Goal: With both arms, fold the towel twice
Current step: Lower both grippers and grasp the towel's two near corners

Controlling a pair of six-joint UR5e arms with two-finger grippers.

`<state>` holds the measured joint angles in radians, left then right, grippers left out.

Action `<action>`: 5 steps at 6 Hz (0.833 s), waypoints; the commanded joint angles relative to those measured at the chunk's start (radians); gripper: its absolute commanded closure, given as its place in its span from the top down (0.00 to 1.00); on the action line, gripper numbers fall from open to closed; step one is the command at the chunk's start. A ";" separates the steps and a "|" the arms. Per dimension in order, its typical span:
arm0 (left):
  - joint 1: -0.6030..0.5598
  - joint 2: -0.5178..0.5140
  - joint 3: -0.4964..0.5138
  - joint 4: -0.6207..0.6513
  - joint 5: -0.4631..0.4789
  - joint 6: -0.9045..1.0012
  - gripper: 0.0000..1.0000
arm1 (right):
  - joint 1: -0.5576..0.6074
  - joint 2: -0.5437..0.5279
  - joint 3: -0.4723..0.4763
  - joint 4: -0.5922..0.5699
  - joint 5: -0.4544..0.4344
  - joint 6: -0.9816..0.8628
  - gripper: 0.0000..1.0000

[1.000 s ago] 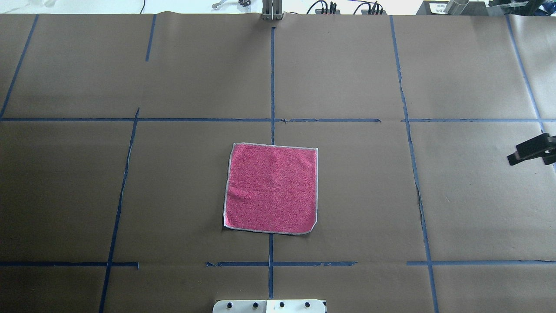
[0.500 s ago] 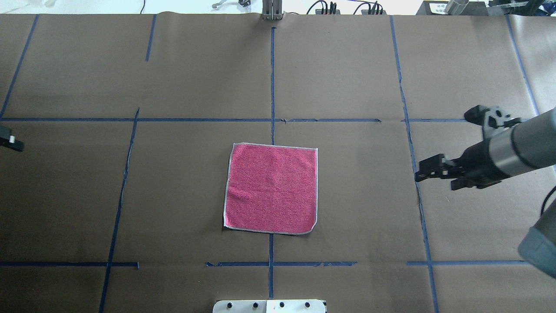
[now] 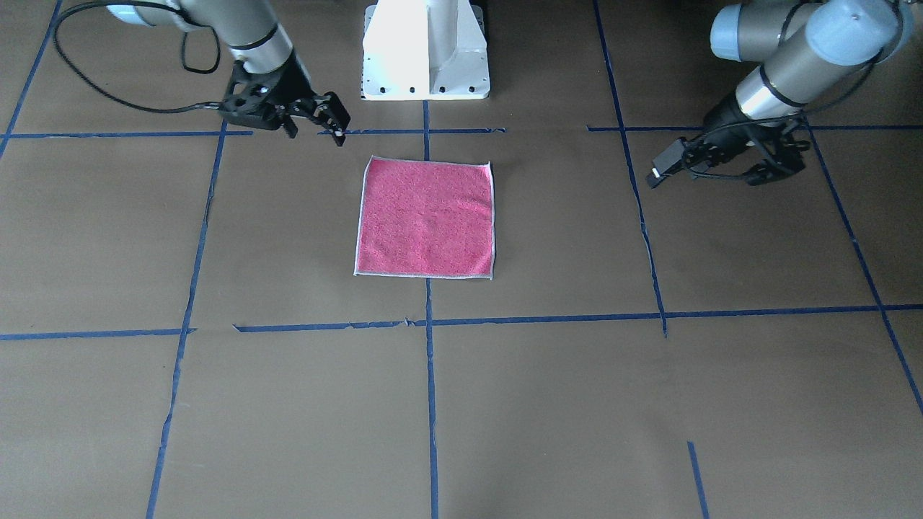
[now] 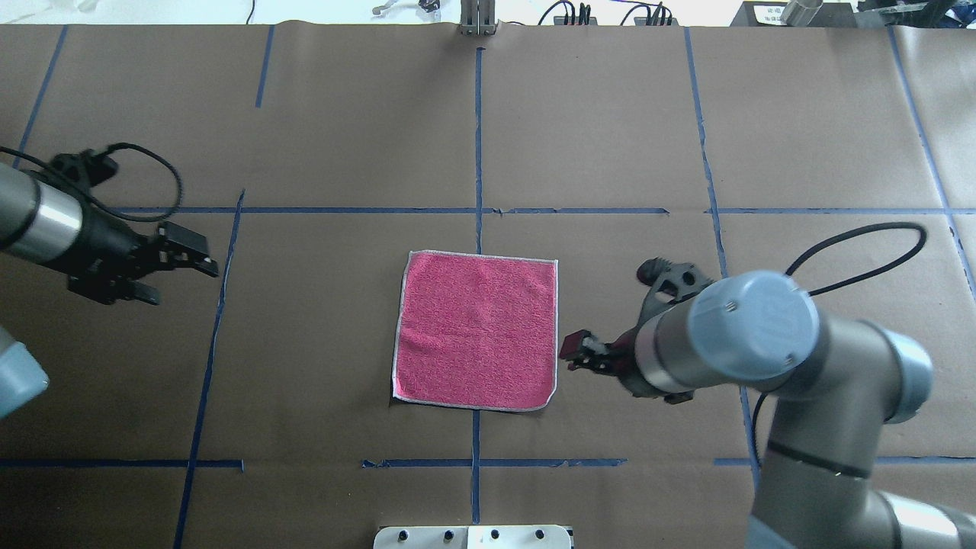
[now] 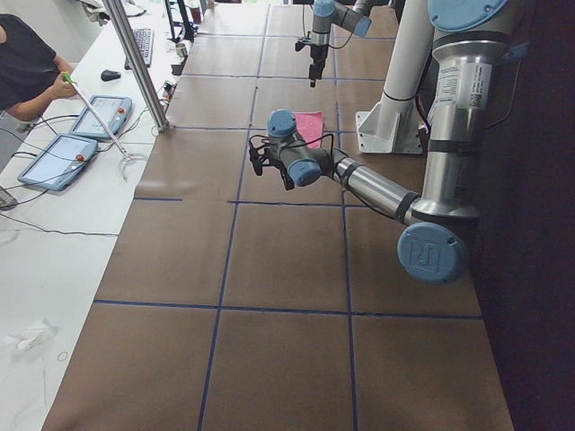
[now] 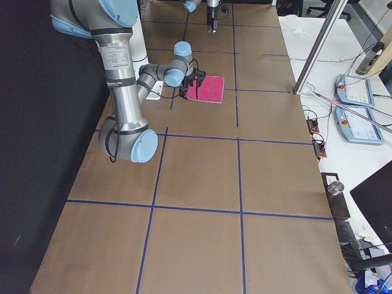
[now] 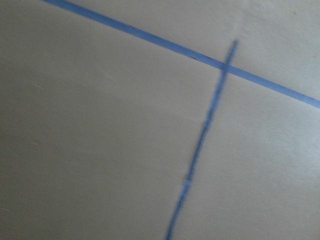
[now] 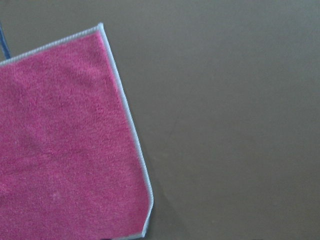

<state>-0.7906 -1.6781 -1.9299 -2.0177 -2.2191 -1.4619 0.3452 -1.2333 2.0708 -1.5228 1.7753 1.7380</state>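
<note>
The towel (image 4: 476, 332) lies flat and unfolded, pink face up, with its whitish border showing all round. It sits in the middle of the paper-covered table (image 4: 343, 137), across the central line of blue tape (image 4: 478, 137) and a little out from the white pedestal (image 3: 425, 50). Its corner nearest the robot on the right side looks slightly clipped or tucked.

The right gripper (image 4: 573, 355) hangs just beside the towel's right edge, toward the half of that edge nearer the robot. Its fingers point at the cloth, and in the overhead view they stop short of the border without overlapping it. In the front-facing view its two fingers (image 3: 337, 133) stand spread apart with nothing between them. The right wrist camera looks down on that same towel corner and bare paper beside it.

The left gripper (image 4: 183, 280) is well apart from the towel, out to its left and beyond a line of tape. It also points toward the cloth, with its fingers spread and empty. Its wrist camera shows only paper and crossed tape
</note>
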 commanded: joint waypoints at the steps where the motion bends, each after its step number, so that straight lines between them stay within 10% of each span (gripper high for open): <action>1: 0.213 -0.233 0.012 0.265 0.179 -0.115 1.00 | -0.118 0.110 -0.079 -0.080 -0.137 0.118 0.95; 5: 0.283 -0.316 0.037 0.343 0.259 -0.120 1.00 | -0.120 0.143 -0.190 -0.077 -0.175 0.173 0.82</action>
<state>-0.5111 -1.9920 -1.8937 -1.6772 -1.9628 -1.5805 0.2260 -1.0941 1.8928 -1.6003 1.6060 1.9120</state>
